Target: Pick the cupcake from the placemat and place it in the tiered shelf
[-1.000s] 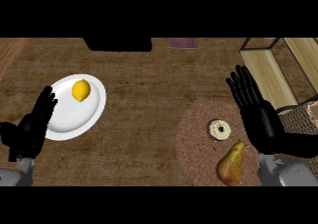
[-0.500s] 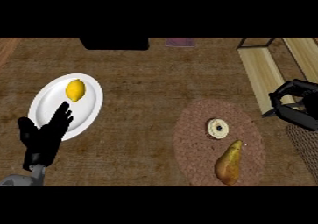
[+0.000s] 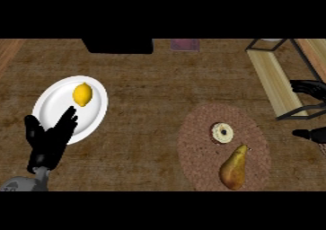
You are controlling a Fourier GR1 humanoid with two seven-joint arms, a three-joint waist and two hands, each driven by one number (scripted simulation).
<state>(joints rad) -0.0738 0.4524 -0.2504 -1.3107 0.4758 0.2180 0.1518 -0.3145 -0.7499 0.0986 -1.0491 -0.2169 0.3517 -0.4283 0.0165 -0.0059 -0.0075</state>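
Head view: the cupcake (image 3: 222, 132) sits on the upper part of the round placemat (image 3: 197, 155), just above a pear (image 3: 233, 170), on the worktop (image 3: 145, 112). The shelf (image 3: 275, 81) stands at upper right, apart from the mat. 1 lemon (image 3: 82, 95) lies on a white plate (image 3: 58, 105). The left robot hand (image 3: 49, 141) is spread flat, its fingers straight, over the plate's lower rim and holding nothing. The right robot hand (image 3: 314, 88), at the right edge beside the shelf, has fingers and thumb set wide apart and is empty.

- Yellow lemon (image 3: 82, 95) lies on the round white plate (image 3: 56, 108), left.
- Round woven placemat (image 3: 195, 155), right of it, bears a pale cupcake (image 3: 223, 132), a brown pear (image 3: 233, 170) nearer.
- Wooden tiered shelf (image 3: 275, 78) stands far right.
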